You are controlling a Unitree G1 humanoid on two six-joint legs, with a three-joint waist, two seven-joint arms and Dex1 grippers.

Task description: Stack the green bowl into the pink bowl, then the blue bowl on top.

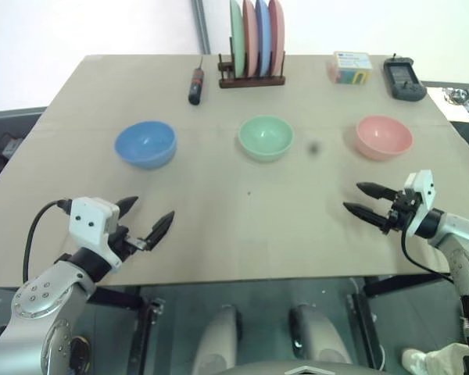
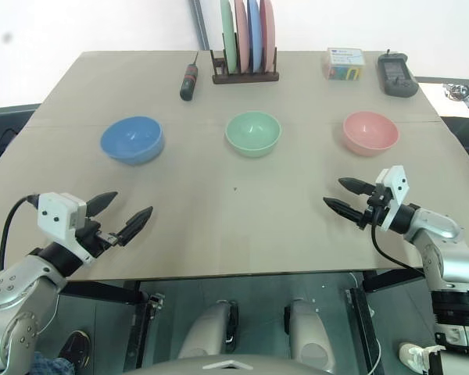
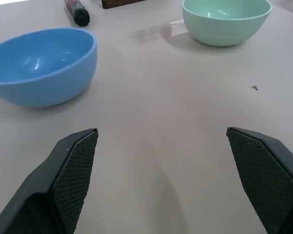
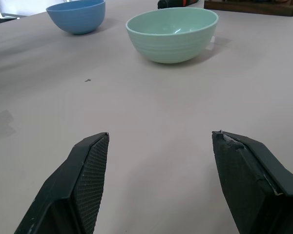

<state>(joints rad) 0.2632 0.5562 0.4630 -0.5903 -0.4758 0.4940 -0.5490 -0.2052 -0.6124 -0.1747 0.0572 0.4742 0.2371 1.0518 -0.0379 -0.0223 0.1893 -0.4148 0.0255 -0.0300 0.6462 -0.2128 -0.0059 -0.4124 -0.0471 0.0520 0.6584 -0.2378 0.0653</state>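
Three bowls stand upright in a row across the tan table. The blue bowl is on the left, the green bowl in the middle, the pink bowl on the right. My left gripper hovers open near the front left edge, short of the blue bowl, with nothing between its fingers. My right gripper stands open near the front right, in front of the pink bowl and pointing left toward the table's middle, empty. The left wrist view faces the blue bowl and green bowl; the right wrist view faces the green bowl.
At the table's back edge stand a wooden rack holding upright coloured plates, a black and red screwdriver, a small colourful box and a black handheld device. The table ends just in front of both grippers.
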